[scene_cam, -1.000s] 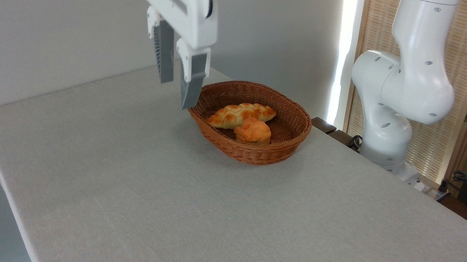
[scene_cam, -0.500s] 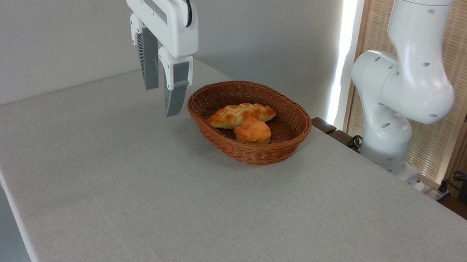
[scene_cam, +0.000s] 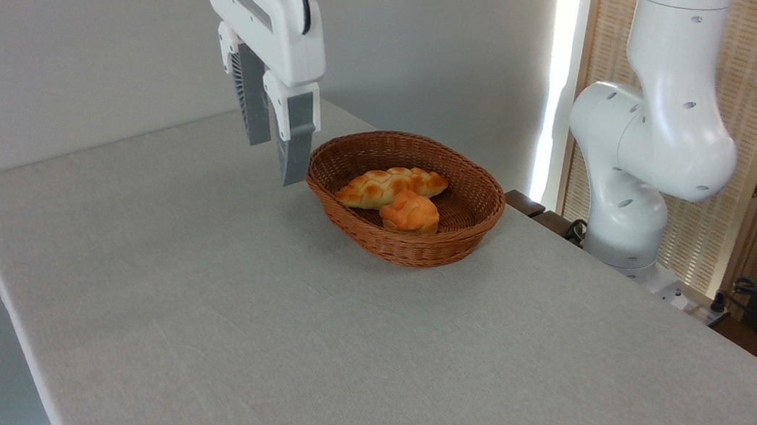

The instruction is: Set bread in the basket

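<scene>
The small round orange-golden bun with the cracked top (scene_cam: 410, 212) already lies inside the oval reddish-brown woven wicker basket (scene_cam: 473, 214), resting on the basket floor toward its near wall and touching the longer braided golden loaf (scene_cam: 389, 186), which lies just behind it at about 11 o'clock. The basket stands on the pale cloth-covered counter (scene_cam: 302, 349), toward the far edge.

The tool (scene_cam: 275, 148) hangs in the air outside the basket, at roughly 9 o'clock from its rim and above the counter, its grey fingers (scene_cam: 297, 140) pointing down with a slight tilt. The fingers are spread with a visible gap between them, and nothing is in that gap: the tool is released and empty.

The relation that matters: the bun lies at about 4 o'clock from the tool, across the near-left rim of the basket and lower than the fingertips. The bun is roughly round, so it has no long axis to speak of; the loaf beside it runs from about 8 o'clock to 2 o'clock.

Judging from how things lie, the placing looks done, and the task seems complete or nearly so. Any coming move would likely be only a retreat, and it should keep the fingers clear of the wicker rim just beside them.
</scene>
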{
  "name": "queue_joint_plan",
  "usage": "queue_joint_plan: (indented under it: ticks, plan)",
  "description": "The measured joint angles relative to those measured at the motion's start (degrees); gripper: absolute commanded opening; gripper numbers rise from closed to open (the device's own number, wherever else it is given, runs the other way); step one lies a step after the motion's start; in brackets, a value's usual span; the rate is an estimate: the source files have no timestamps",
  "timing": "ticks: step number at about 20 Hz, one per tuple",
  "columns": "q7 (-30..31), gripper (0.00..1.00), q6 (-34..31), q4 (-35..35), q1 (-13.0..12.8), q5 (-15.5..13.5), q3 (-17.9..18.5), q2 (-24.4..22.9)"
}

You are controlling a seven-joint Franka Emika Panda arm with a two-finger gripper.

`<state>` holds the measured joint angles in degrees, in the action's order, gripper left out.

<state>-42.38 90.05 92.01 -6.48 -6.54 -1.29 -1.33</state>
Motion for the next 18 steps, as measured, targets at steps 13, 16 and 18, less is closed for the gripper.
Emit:
queue_joint_plan:
  ticks: [13,16,18]
  plan:
    - [4.3,1.00,0.6,-5.0,0.3,3.1,-0.5,3.3]
    - [4.5,1.00,0.6,-5.1,0.3,3.1,-0.7,3.4]
    - [4.5,1.00,0.6,-5.1,0.3,3.1,-0.7,3.6]
